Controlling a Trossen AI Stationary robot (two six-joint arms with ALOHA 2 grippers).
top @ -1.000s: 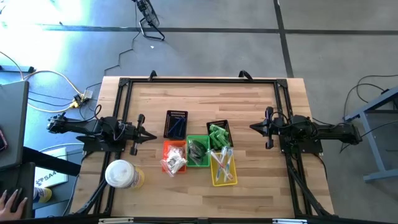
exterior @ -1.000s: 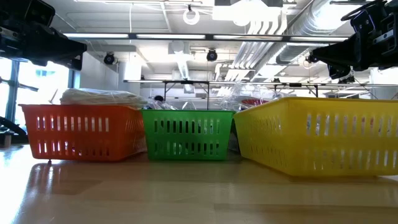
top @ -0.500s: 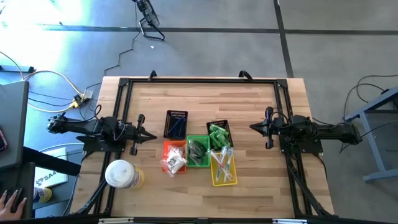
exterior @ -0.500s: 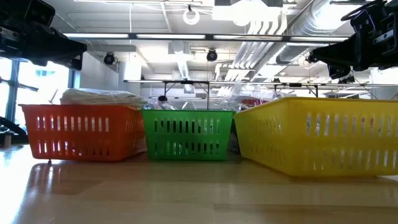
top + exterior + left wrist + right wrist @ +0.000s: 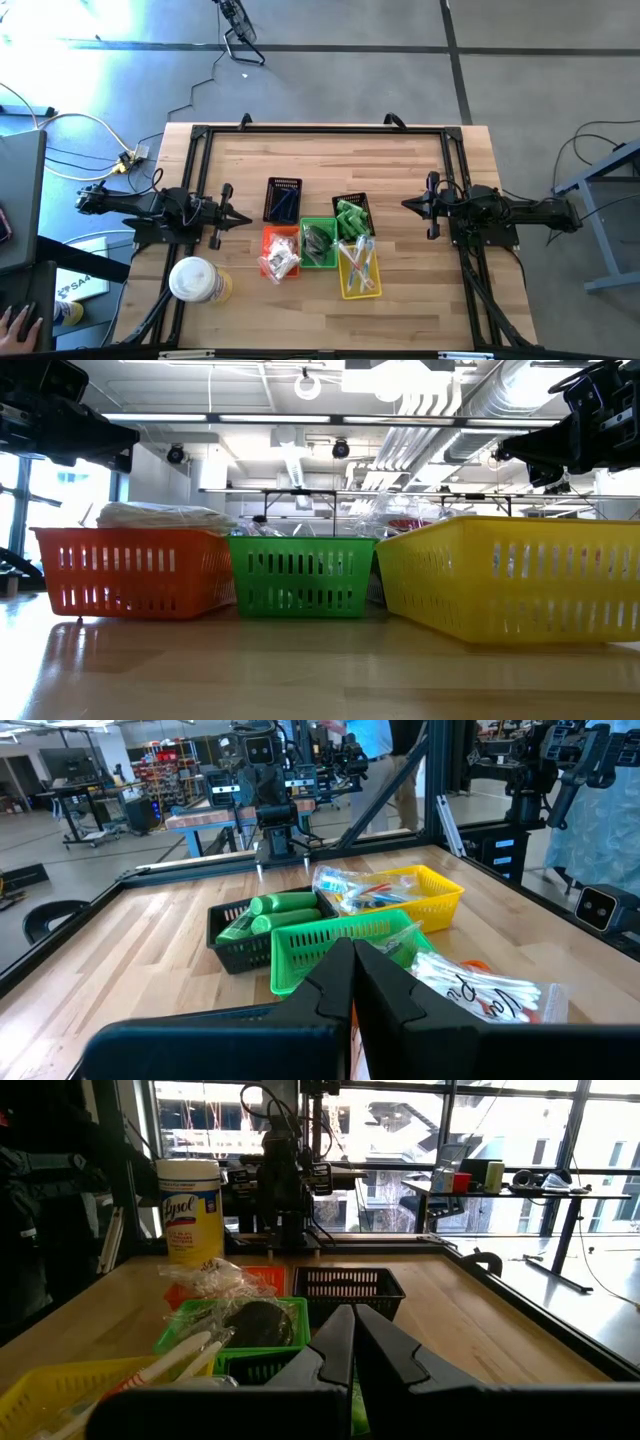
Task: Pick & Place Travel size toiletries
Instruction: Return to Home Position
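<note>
The travel size toiletries lie sorted in five small baskets at the table's middle. Green tubes (image 5: 351, 218) fill one black basket, and thin dark pieces (image 5: 283, 201) the other. Clear-wrapped white pieces (image 5: 279, 258) are in the orange basket, a dark item (image 5: 318, 240) in the green one, and slim wrapped sticks (image 5: 358, 262) in the yellow one. My left gripper (image 5: 246, 220) hovers level and shut to the left of the baskets. My right gripper (image 5: 405, 205) hovers level and shut to their right. In the wrist views both finger pairs (image 5: 352, 948) (image 5: 352, 1313) are closed with nothing between them.
A large round white-and-yellow wipes container (image 5: 197, 280) stands near the front left, beside my left arm. A black frame (image 5: 320, 130) runs around the table. Bare wood lies beyond the baskets toward the far edge. A person's hand (image 5: 18, 325) shows off the table's left front.
</note>
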